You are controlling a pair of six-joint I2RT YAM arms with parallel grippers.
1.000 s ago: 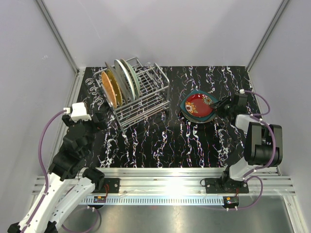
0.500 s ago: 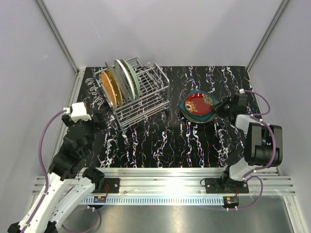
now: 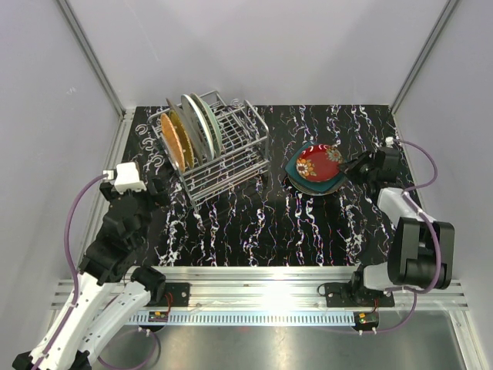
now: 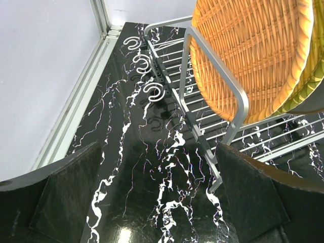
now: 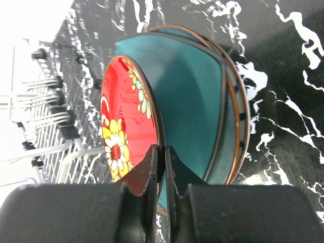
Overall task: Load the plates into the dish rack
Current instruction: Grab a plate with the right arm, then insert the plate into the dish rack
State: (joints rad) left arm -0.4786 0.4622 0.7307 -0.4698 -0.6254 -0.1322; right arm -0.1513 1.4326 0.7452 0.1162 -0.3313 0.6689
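Observation:
The silver wire dish rack (image 3: 231, 150) stands at the back left with at least five plates on edge at its left end, the orange woven plate (image 3: 174, 140) frontmost. To the right of centre, my right gripper (image 3: 346, 166) is shut on the rim of the red flowered plate (image 3: 317, 163). That plate is tilted up off the dark teal plate (image 3: 302, 182) beneath it. In the right wrist view the jaws (image 5: 161, 152) pinch the red plate (image 5: 126, 116) in front of the teal plate (image 5: 195, 96). My left gripper (image 4: 159, 197) hangs open and empty beside the rack's corner, near the orange plate (image 4: 248, 50).
A brown-rimmed plate edge (image 5: 237, 121) shows under the teal one. White hooks (image 4: 143, 65) line the rack's left side. The right half of the rack (image 3: 245, 135) holds no plates. Grey walls close in the black marbled table (image 3: 254, 223) on three sides.
My right gripper closed on the red plate's rim and raised that edge, so the plate now tilts off the teal one. The left arm has not moved.

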